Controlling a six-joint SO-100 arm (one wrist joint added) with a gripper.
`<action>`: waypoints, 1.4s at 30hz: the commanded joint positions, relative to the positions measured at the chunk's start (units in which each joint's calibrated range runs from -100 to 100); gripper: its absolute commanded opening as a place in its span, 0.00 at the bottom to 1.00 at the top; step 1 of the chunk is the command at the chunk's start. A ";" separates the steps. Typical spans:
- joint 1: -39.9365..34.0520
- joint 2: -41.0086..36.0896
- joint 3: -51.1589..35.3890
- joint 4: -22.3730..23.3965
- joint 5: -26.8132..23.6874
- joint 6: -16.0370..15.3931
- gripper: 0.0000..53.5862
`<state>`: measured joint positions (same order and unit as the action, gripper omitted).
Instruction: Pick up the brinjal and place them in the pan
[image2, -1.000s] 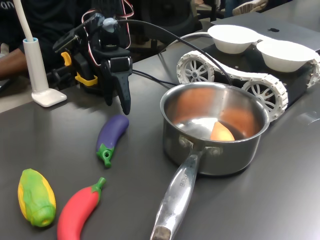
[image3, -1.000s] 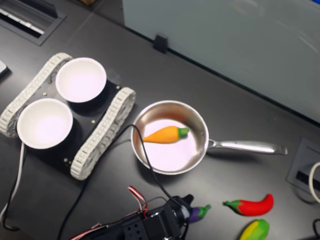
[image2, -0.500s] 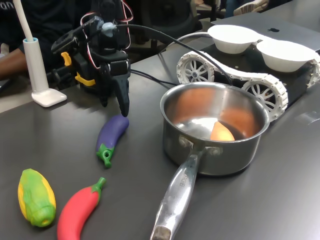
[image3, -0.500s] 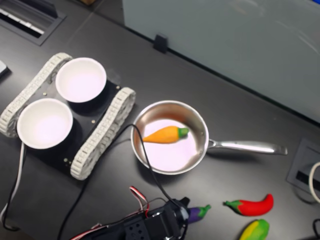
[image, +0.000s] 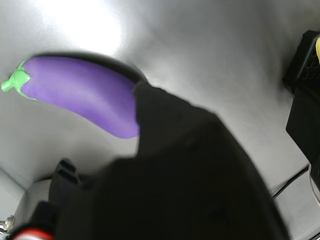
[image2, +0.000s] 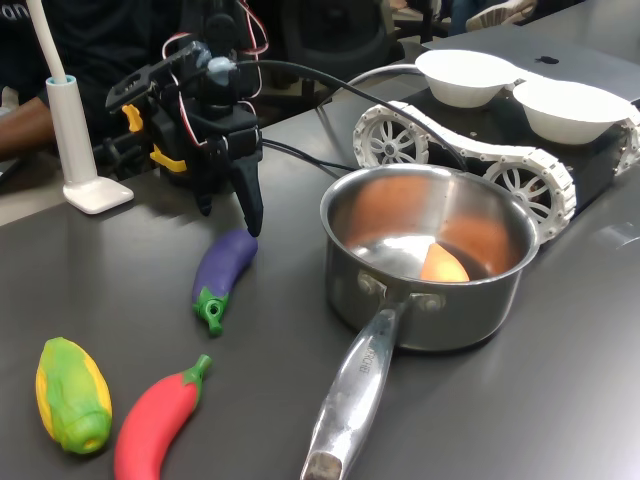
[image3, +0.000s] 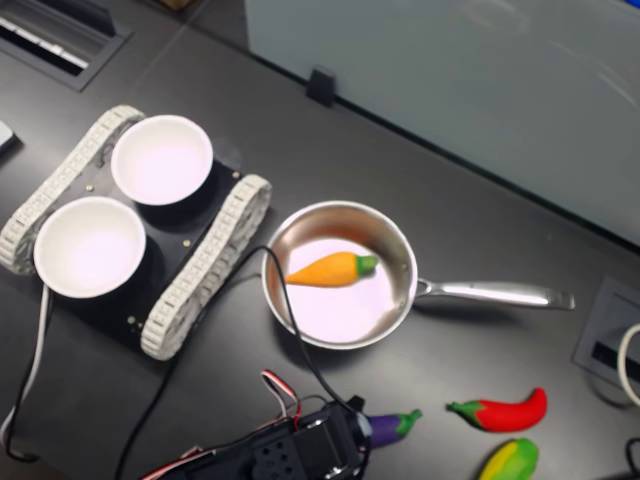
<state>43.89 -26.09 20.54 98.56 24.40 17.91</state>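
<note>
Dark table (image2: 560, 400), unlabelled brinjal (image2: 224, 266), hand (image2: 250, 222) above, pan (image2: 430, 255)

A: What lies near the first exterior view's lower left?
B: A red chilli (image2: 160, 418) and a yellow-green corn cob (image2: 72, 394), side by side on the dark counter (image2: 560, 400).

A: And the white things?
B: Two white bowls (image3: 160, 158) sit on a tracked black chassis (image3: 190, 275) in both exterior views. A white stand (image2: 82, 150) rises at the first exterior view's far left.

A: Anything orange?
B: A toy carrot (image3: 330, 269) with a green tip, in the second exterior view.
</note>
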 joint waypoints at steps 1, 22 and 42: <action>-0.89 -0.60 0.86 -3.42 0.88 1.67 0.62; -2.38 3.53 6.85 -12.12 2.00 3.27 0.61; -3.76 5.89 11.22 -17.15 1.95 4.03 0.54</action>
<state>40.04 -20.12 31.76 83.51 26.15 21.03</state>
